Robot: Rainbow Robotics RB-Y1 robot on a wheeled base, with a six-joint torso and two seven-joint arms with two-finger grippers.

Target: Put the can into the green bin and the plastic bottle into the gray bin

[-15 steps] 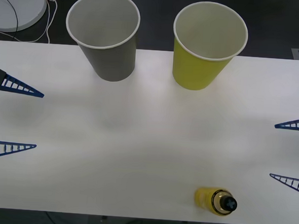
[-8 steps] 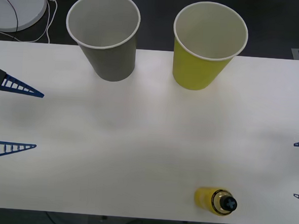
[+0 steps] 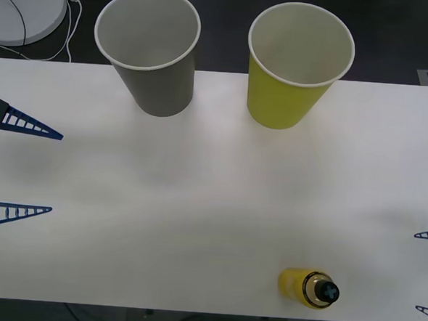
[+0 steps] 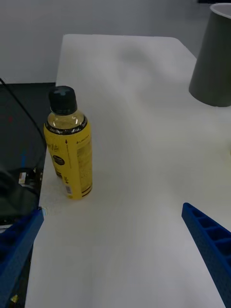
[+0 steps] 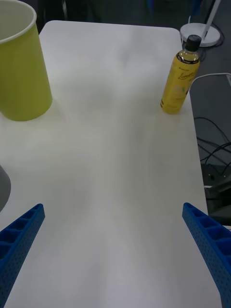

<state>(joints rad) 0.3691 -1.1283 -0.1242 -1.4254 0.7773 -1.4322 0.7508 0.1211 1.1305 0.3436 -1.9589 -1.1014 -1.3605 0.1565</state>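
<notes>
One plastic bottle (image 3: pixel 310 288) stood upright at the bench's (image 3: pixel 212 197) near edge, toward its right corner, close to the right claw (image 3: pixel 426 273), which gaped released just beside that edge; the left claw (image 3: pixel 21 169), also spread, waited far across.

Evenly and brightly lit from overhead. White counter (image 3: pixel 212 197) close to washed out, with soft broad highlights and no hard glare. Faint, diffuse shadows only: short, blurred ones at the foot of the gray bin (image 3: pixel 149 51) and green bin (image 3: pixel 296 64). Slightly soft throughout in the front view. Plastic bottle (image 4: pixel 69 144) fairly sharp in the right wrist view, label print legible but small.
</notes>
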